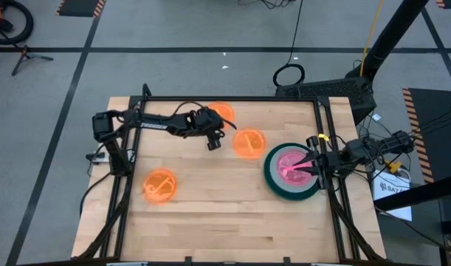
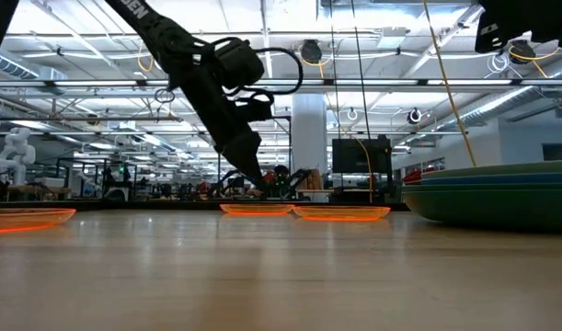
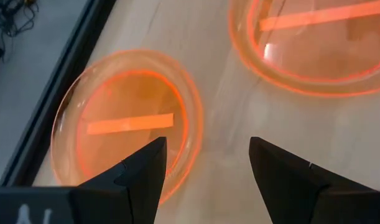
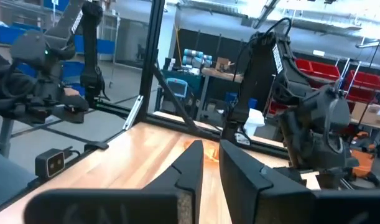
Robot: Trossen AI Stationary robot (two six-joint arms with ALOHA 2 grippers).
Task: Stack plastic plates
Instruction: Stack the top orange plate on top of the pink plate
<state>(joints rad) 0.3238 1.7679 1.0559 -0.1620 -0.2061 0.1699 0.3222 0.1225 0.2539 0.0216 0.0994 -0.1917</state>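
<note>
Three translucent orange plates lie flat on the wooden table: one by the far edge (image 1: 224, 112) (image 3: 124, 121), one mid-table (image 1: 249, 142) (image 3: 314, 43), and one toward the near left (image 1: 160, 185). A stack (image 1: 291, 173) (image 2: 497, 198) rests at the right, with a large dark green plate at the bottom and the pink plate (image 1: 290, 164) on top. My left gripper (image 1: 214, 142) (image 2: 262, 188) (image 3: 208, 155) is open and hovers low between the two far orange plates, one finger over the far plate's rim. My right gripper (image 1: 293, 170) (image 4: 209, 152) reaches level over the stack from the right, its fingers a narrow gap apart.
A black frame (image 1: 232, 99) runs along the table's far edge and down both sides. Bare wood lies along the near half of the table (image 1: 232, 222). The room behind holds benches, shelving and other robot arms.
</note>
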